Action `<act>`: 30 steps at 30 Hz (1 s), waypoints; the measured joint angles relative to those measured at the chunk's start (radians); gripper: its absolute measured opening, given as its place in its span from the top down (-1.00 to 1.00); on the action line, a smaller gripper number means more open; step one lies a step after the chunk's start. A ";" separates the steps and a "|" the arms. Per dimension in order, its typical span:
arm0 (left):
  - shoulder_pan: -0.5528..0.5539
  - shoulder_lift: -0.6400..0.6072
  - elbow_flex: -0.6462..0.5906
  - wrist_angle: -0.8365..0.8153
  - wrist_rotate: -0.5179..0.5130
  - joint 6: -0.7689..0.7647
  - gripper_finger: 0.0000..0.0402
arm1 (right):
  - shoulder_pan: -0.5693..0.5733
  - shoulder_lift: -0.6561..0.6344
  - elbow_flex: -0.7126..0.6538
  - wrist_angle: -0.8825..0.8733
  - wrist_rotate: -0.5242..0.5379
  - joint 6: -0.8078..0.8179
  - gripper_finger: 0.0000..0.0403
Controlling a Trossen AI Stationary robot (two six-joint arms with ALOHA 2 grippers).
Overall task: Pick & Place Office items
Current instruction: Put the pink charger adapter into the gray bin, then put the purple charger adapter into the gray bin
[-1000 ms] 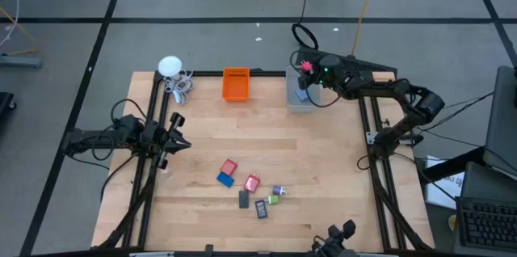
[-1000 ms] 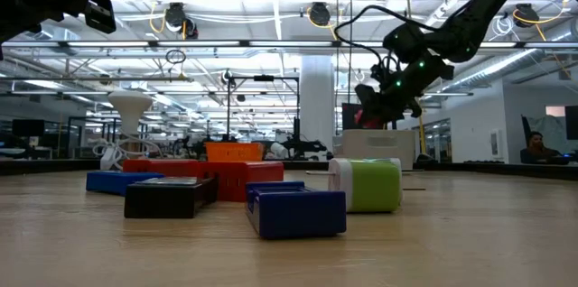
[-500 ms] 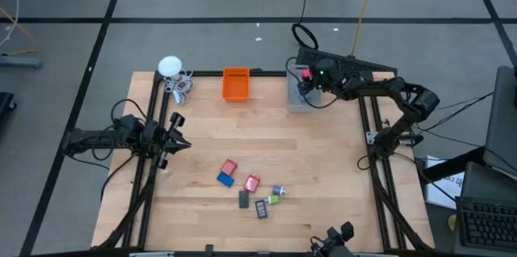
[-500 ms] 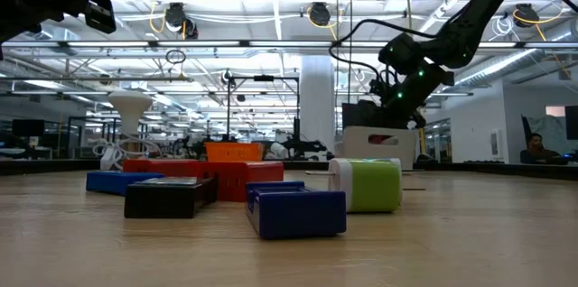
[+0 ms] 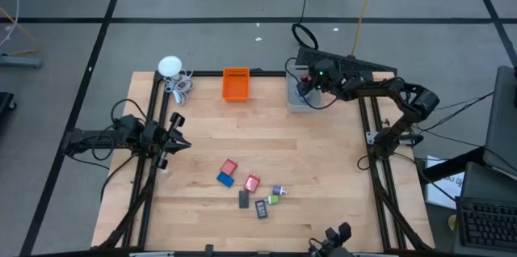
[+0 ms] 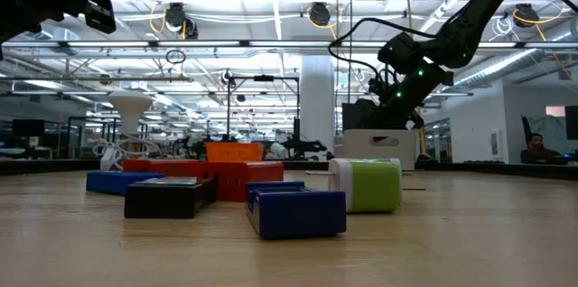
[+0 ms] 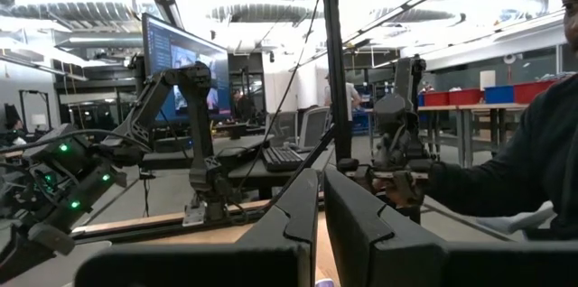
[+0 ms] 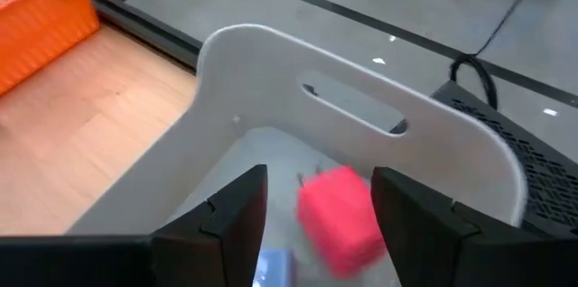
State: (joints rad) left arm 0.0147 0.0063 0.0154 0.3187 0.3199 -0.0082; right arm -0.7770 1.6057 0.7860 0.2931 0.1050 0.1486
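Observation:
The office items (image 5: 250, 188) lie in a loose cluster on the near middle of the table: red, blue and pink blocks, dark flat pieces and a green bit (image 6: 372, 185). My right gripper (image 5: 305, 86) hangs open over the clear grey bin (image 5: 300, 99) at the far right. In the right wrist view a pink-red block (image 8: 339, 215) shows inside the bin (image 8: 361, 115), between the spread fingers (image 8: 230, 210) and apart from both. A pale blue piece (image 8: 271, 264) lies beside it. My left gripper (image 5: 184, 142) waits shut at the table's left edge.
An orange bin (image 5: 235, 84) stands at the far edge, left of the grey bin. A white round gadget with coiled cable (image 5: 171, 69) sits at the far left corner. Bare wood lies between the cluster and the bins. A person's dark sleeve (image 7: 533, 170) shows beyond the table.
My right gripper has moved a little toward the table's near edge and down over the grey bin. The pink-red block that showed at its tip above the bin a second ago has dropped out of the low view, and it now sits inside the bin.

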 joint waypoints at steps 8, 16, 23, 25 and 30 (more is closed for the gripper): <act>0.000 0.000 0.000 0.000 0.000 0.000 0.88 | 0.039 -0.039 -0.001 0.104 -0.044 -0.004 -0.14; 0.000 0.000 0.000 0.000 0.000 0.000 0.88 | 0.212 -0.142 0.000 0.228 -0.327 -0.006 -0.17; 0.000 0.000 0.000 0.000 0.000 0.000 0.88 | 0.490 -0.174 -0.001 0.235 -0.582 -0.001 -0.14; 0.000 0.000 0.000 0.000 0.000 0.000 0.88 | 0.587 -0.173 0.000 0.246 -0.577 -0.001 -0.14; 0.000 0.000 0.000 0.000 0.000 0.000 0.88 | 0.813 -0.173 -0.001 0.311 -0.554 -0.023 -0.13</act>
State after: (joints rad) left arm 0.0146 0.0063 0.0157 0.3187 0.3199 -0.0078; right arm 0.0361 1.4330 0.7853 0.6045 -0.4491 0.1253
